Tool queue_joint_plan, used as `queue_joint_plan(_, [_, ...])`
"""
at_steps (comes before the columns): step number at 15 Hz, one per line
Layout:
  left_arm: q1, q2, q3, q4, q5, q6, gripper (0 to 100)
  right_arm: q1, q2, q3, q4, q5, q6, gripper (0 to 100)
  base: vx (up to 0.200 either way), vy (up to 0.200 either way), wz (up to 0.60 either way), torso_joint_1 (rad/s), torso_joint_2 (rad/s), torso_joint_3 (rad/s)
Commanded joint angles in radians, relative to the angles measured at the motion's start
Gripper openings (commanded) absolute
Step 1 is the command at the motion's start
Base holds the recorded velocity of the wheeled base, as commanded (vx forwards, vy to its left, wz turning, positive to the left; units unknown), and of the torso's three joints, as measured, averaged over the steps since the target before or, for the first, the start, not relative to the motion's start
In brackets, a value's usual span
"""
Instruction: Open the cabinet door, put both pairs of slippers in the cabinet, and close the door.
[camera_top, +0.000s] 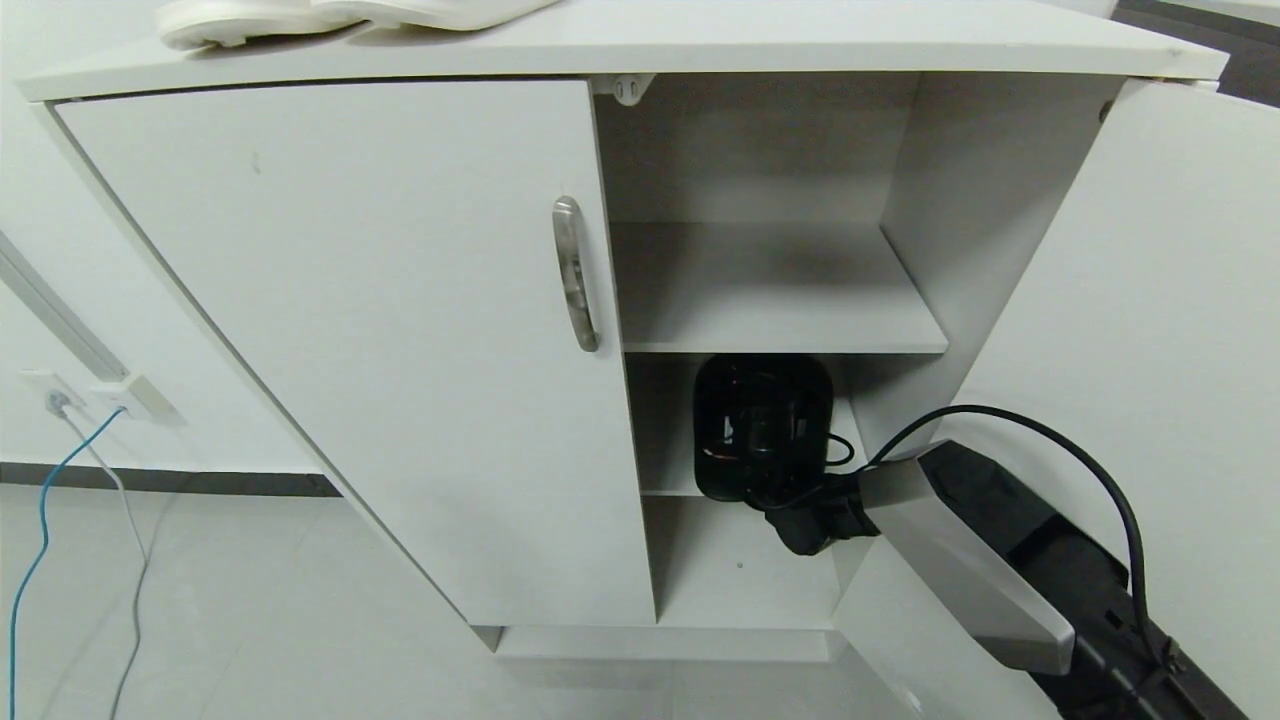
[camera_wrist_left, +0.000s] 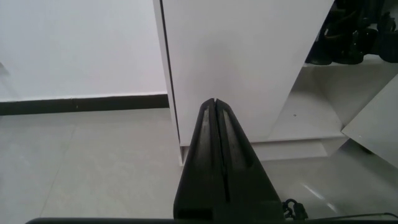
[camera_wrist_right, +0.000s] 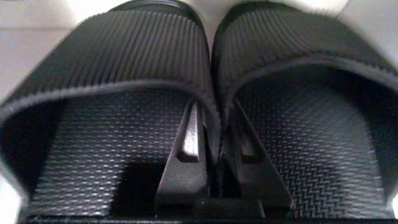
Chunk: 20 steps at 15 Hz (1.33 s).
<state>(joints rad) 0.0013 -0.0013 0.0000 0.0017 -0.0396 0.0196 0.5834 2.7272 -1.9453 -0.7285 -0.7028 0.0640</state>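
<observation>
Black slippers (camera_top: 762, 430): the pair sits in the middle compartment of the cabinet (camera_top: 800, 45), just right of centre in the head view. It lies under the upper shelf (camera_top: 780, 290), with its lower end at the front edge of the lower shelf (camera_top: 665, 490). Cannot tell whether the soles bear fully on that shelf. The two slippers lie side by side and touching.

Right gripper (camera_top: 795, 495): reaches into the compartment from the lower right of the head view. In the right wrist view the gripper (camera_wrist_right: 214, 134) is closed down to a narrow gap, its fingers (camera_wrist_right: 189, 143) pinching the two adjoining inner walls of the black slippers (camera_wrist_right: 137, 62), one finger inside each slipper.

Right door (camera_top: 1150, 350): swung wide open along the right edge of the head view. Left door (camera_top: 350, 330): closed, filling the left half of the cabinet front, with a metal handle (camera_top: 575, 275) upright near its inner edge.

White slippers (camera_top: 300, 15): on top of the cabinet at the upper left of the head view, partly cut off by the frame edge.

Left gripper (camera_wrist_left: 214, 102): fingers pressed fully together with nothing between them. It is held low, pointing at the foot of the closed left door (camera_wrist_left: 242, 56), apart from it.

Surroundings: wall socket (camera_top: 60, 400) at the left edge of the head view, with a blue cable (camera_top: 40, 540) and a grey one hanging from it to the pale tiled floor (camera_top: 250, 620).
</observation>
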Motion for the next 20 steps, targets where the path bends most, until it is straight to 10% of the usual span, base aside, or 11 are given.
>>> queue_joint_plan(1, [0.0, 0.001, 0.0, 0.0, 0.0, 0.0, 0, 0.004, -0.015, 0.017, 0.0, -0.001, 0.0, 0, 0.0, 0.0, 0.0, 0.0, 0.0, 0.0])
queue_joint_plan(2, [0.0, 0.001, 0.0, 0.0, 0.0, 0.0, 0, 0.006, -0.021, 0.02, 0.0, -0.001, 0.002, 100, 0.0, 0.0, 0.0, 0.0, 0.0, 0.0])
queue_joint_plan(7, [0.0, 0.001, 0.0, 0.0, 0.0, 0.0, 0, 0.018, -0.1, 0.147, -0.043, -0.003, 0.003, 100, 0.0, 0.0, 0.0, 0.0, 0.0, 0.0])
queue_joint_plan(20, [0.0, 0.001, 0.0, 0.0, 0.0, 0.0, 0, 0.194, -0.569, 1.026, -0.37, -0.009, 0.01, 100, 0.0, 0.0, 0.0, 0.0, 0.0, 0.0])
